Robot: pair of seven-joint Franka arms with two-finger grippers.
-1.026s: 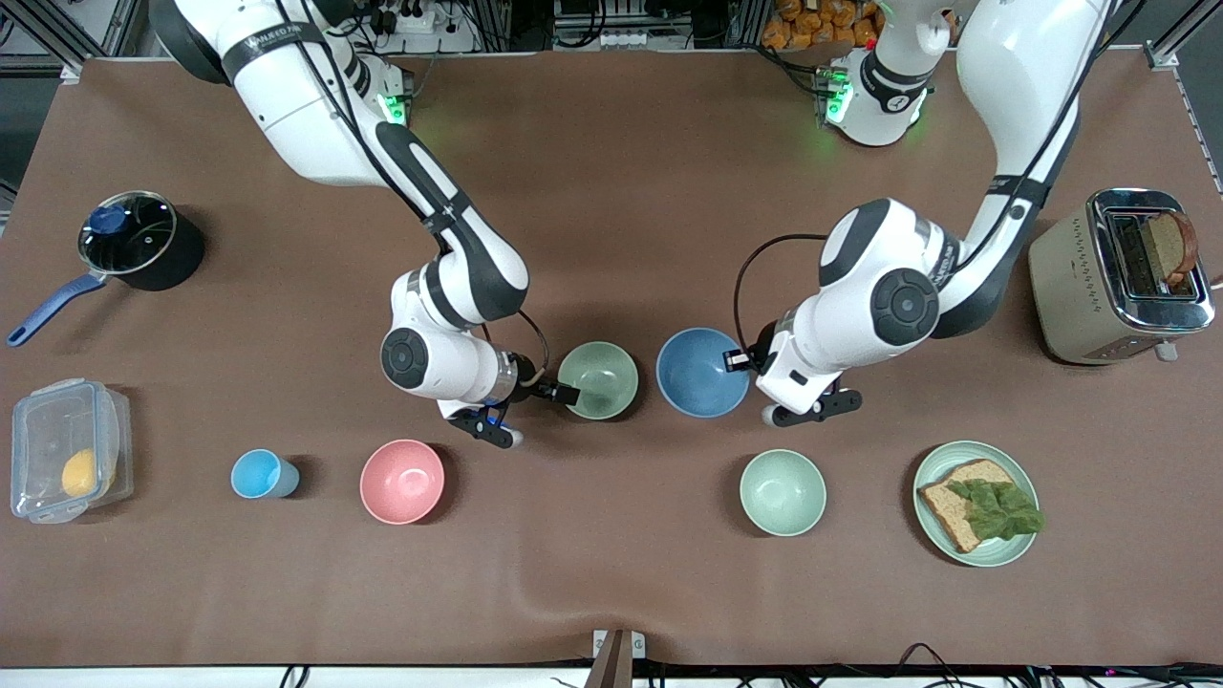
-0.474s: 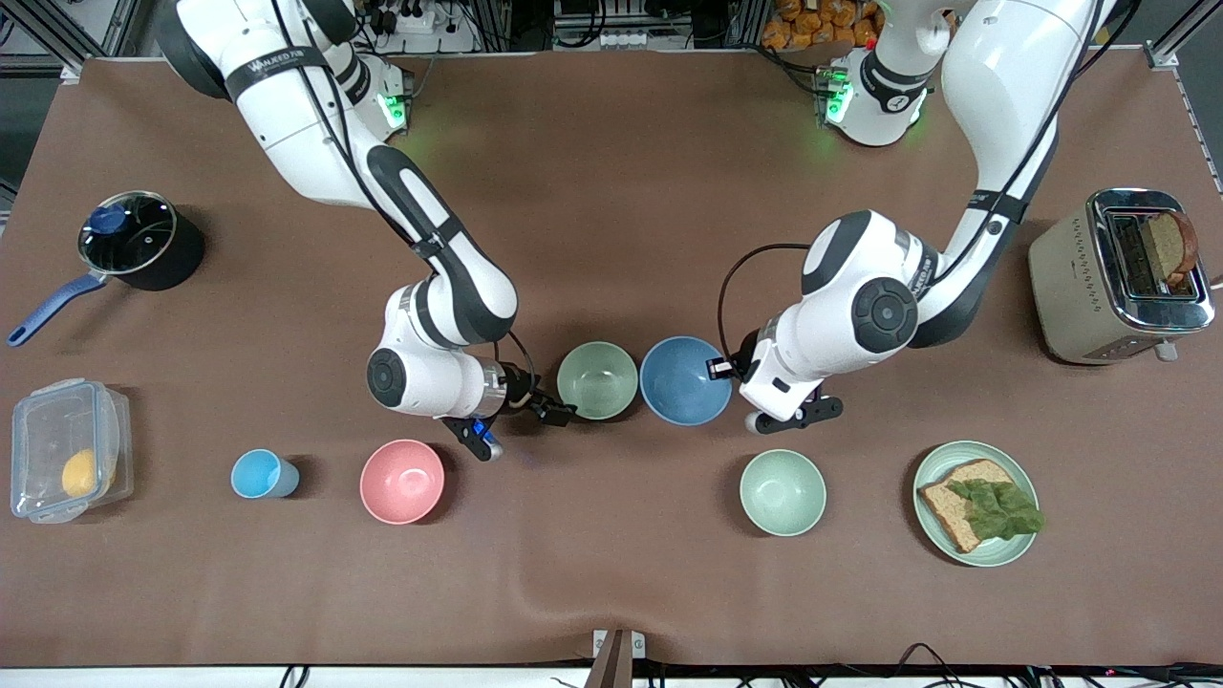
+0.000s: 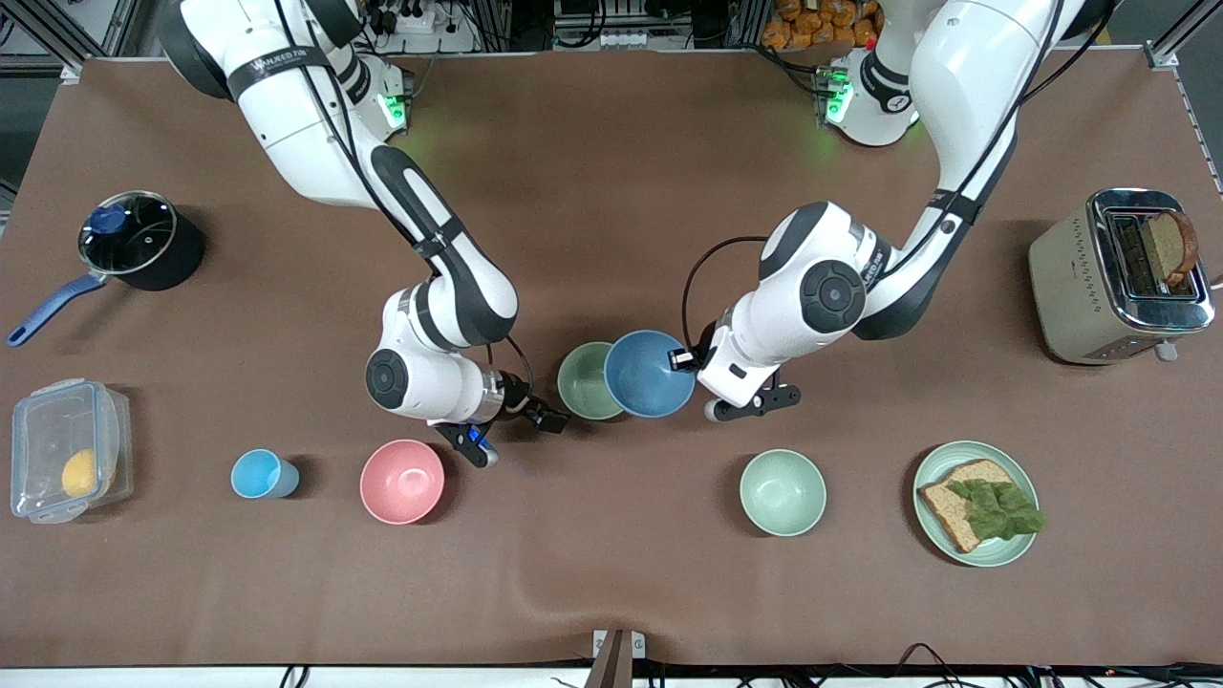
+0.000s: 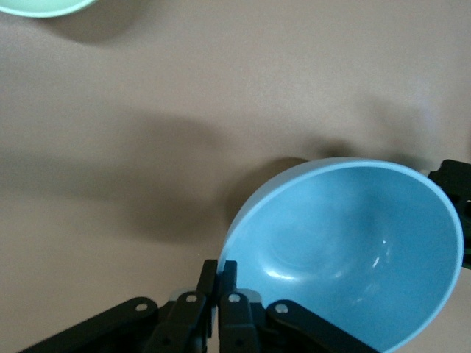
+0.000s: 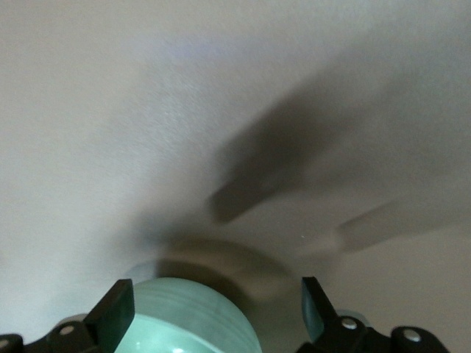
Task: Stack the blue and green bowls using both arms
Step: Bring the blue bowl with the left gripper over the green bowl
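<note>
My left gripper [image 3: 687,360] is shut on the rim of the blue bowl [image 3: 650,374] and holds it off the table. The bowl overlaps the edge of the green bowl [image 3: 583,382] that faces the left arm's end. In the left wrist view my shut fingers [image 4: 229,273] pinch the blue bowl [image 4: 353,254] at its rim. My right gripper [image 3: 551,419] is open and empty beside the green bowl, on the edge toward the right arm's end. In the right wrist view the green bowl [image 5: 184,323] lies low between the spread fingertips [image 5: 112,315].
A pink bowl [image 3: 402,481] and a sky-blue cup [image 3: 260,474] stand nearer the camera by the right arm. A mint bowl [image 3: 783,492] and a plate with bread [image 3: 976,503] are by the left arm. A toaster [image 3: 1118,275], pot [image 3: 134,239] and plastic box [image 3: 67,449] sit at the ends.
My left gripper has carried the blue bowl toward the right arm's end until it overlaps the green bowl. My right gripper has stayed open beside the green bowl.
</note>
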